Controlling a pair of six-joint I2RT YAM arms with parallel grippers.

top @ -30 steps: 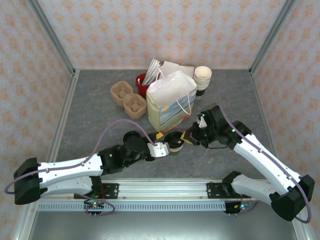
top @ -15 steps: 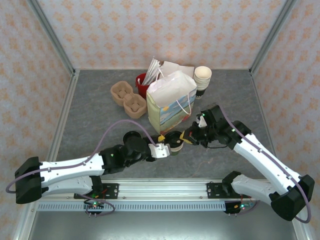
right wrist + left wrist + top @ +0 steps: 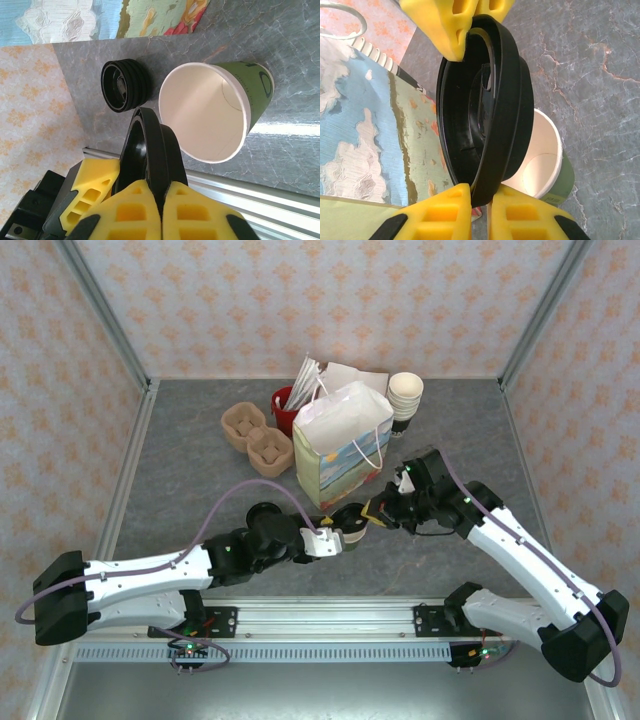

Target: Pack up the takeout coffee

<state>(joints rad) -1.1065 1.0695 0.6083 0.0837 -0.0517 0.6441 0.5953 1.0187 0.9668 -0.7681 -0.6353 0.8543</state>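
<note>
The takeout coffee cup [image 3: 210, 110] stands uncovered on the grey table, with dark green sides [image 3: 565, 175] and a white, empty inside. Its round black lid [image 3: 490, 110] is off and held on edge just above and beside the cup's mouth. My left gripper [image 3: 482, 197] is shut on one rim of the lid. My right gripper [image 3: 162, 197] is shut on the opposite rim, and its yellow fingers [image 3: 465, 20] show at the top of the left wrist view. In the top view both grippers, left [image 3: 336, 536] and right [image 3: 372, 511], meet at the lid [image 3: 352, 521] in front of the paper bag.
The printed paper bag [image 3: 340, 445] stands open-topped just behind the grippers. A low black round item [image 3: 125, 85] lies on the table next to the cup. Cream paper cups [image 3: 405, 395], a red cup [image 3: 284, 405] and pulp cup holders [image 3: 258, 435] sit further back. A metal rail [image 3: 280, 200] runs along the near edge.
Both grippers have hardly moved, with the lid held between them; the left wrist has crept a little to the right.
</note>
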